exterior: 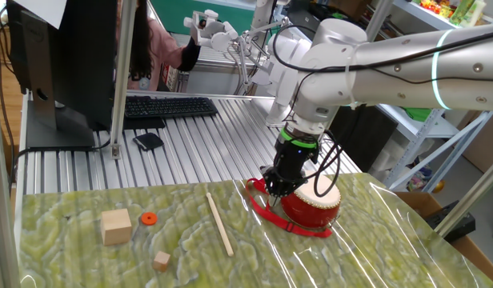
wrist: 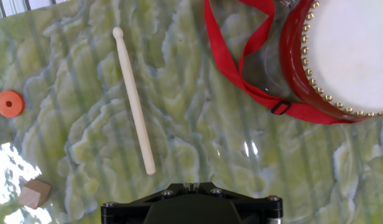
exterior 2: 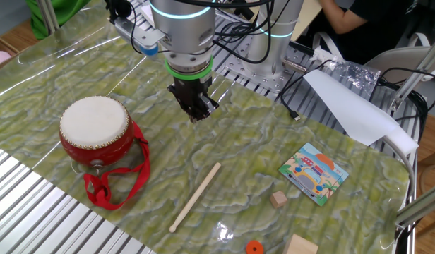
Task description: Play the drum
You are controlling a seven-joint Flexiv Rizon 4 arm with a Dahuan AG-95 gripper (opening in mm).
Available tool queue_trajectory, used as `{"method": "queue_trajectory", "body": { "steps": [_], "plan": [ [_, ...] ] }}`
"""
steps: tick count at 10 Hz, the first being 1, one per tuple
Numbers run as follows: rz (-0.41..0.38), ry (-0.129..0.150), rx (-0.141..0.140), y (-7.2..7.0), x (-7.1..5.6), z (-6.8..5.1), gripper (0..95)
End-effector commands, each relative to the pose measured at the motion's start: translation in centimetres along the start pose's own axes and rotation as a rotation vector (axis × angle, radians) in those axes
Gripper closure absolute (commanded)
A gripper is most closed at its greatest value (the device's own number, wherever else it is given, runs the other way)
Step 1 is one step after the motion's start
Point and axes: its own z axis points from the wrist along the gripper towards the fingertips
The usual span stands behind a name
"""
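The drum [exterior: 314, 204] is red-bodied with a cream skin and a red strap, and stands on the green marbled table; it also shows in the other fixed view [exterior 2: 94, 130] and at the hand view's top right [wrist: 347, 56]. The thin wooden stick [exterior: 219, 224] lies flat on the table [exterior 2: 195, 197], left of the drum in the hand view [wrist: 135, 102]. My gripper [exterior 2: 196, 115] hangs above the table beside the drum, jaws together and holding nothing. Only its black tip shows at the hand view's bottom edge [wrist: 191, 185]. In one fixed view it stands in front of the drum [exterior: 274, 190].
A large tan cube [exterior: 116, 226], a small tan cube [exterior: 162, 261] and an orange disc [exterior: 148, 218] lie at the table's far end from the drum. A picture card [exterior 2: 314, 173] lies near an edge. A keyboard [exterior: 166, 106] and a monitor stand beyond the mat.
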Motion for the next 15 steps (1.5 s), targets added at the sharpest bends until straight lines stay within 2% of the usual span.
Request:
{"method": "queue_trajectory", "body": {
  "steps": [1,6,15],
  "plan": [
    [0.011,0.006,-0.012,0.06,-0.05,0.02,95.0],
    [0.007,0.008,-0.023,0.06,-0.05,0.02,95.0],
    [-0.007,0.006,-0.026,0.08,-0.04,0.01,95.0]
  ]
}}
